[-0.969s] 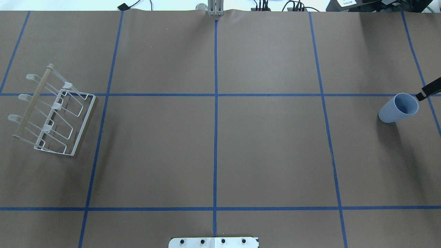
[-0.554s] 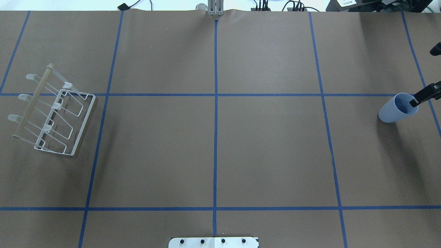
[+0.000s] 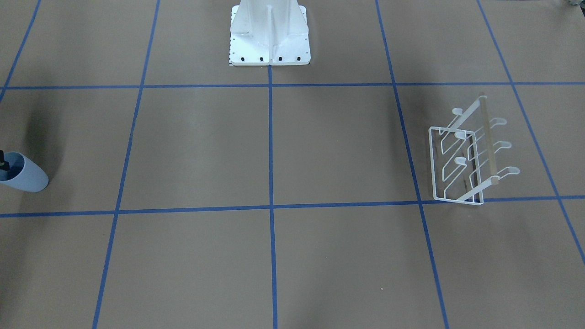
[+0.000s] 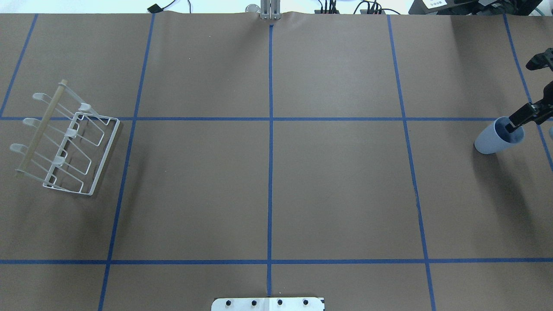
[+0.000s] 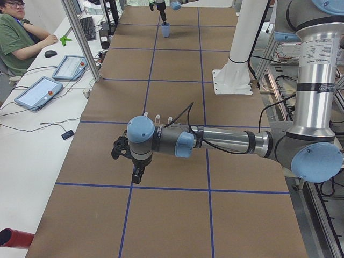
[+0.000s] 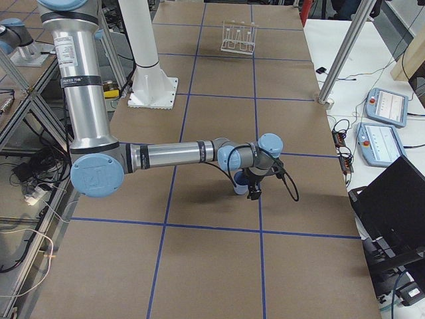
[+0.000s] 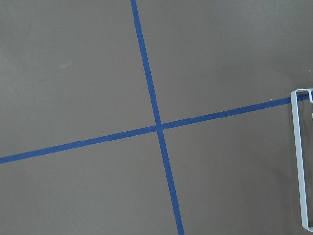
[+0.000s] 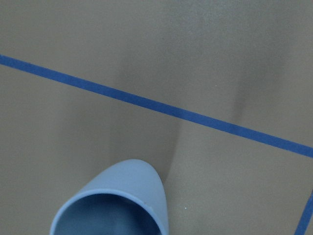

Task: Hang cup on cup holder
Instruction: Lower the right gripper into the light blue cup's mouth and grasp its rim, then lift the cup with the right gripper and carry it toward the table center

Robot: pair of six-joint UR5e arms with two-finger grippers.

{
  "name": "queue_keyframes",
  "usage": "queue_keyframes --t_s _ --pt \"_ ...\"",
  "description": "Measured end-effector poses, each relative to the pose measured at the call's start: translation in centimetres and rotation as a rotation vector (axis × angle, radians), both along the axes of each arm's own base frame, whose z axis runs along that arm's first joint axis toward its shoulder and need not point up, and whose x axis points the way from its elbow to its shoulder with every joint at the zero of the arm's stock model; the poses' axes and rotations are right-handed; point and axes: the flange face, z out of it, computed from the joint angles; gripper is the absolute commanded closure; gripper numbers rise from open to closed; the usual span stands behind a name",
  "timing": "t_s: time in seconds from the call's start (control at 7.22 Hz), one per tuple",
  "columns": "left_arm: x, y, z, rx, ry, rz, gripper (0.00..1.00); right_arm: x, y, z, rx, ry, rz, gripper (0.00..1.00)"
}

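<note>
The light blue cup [image 4: 492,140] stands mouth up at the table's far right; it also shows in the front view [image 3: 27,177], the right view [image 6: 238,185] and the right wrist view [image 8: 122,200]. My right gripper [image 4: 521,96] is open, with one finger [image 4: 517,121] dipped into the cup's mouth and the other beyond the cup. The white wire cup holder [image 4: 93,170] with its wooden dowel stands at the far left, also in the front view [image 3: 432,164]. My left gripper [image 5: 135,173] hovers near the holder; it is open.
The white robot pedestal [image 3: 269,41] is bolted at the table's middle edge. Blue tape lines grid the brown table [image 4: 268,172]. An operator [image 5: 19,37] sits at a side desk with tablets. A metal post [image 4: 270,11] stands at the far edge.
My right gripper has come further in from the right edge. Its lower finger went from beside the cup's rim into the cup's mouth. The cup and the holder have not moved.
</note>
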Motion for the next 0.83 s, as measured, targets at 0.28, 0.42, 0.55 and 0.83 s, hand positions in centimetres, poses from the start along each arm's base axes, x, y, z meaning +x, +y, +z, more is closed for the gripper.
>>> queue_keyframes --t_s 0.28,0.42,0.55,0.83 --pt "0.0 0.0 0.0 0.0 0.001 0.0 0.02 -1.2 0.1 0.2 0.007 -0.003 -0.021 1.0" --pt "0.0 0.0 0.0 -0.001 0.001 0.0 0.02 -1.6 0.1 -0.1 0.031 -0.012 -0.027 1.0" --pt "0.0 0.0 0.1 -0.002 0.001 0.0 0.02 -1.8 0.1 -0.3 0.05 -0.02 -0.029 1.0" --pt "0.0 -0.2 -0.3 0.001 0.001 -0.002 0.02 -1.8 0.3 -1.7 0.083 -0.041 -0.031 1.0"
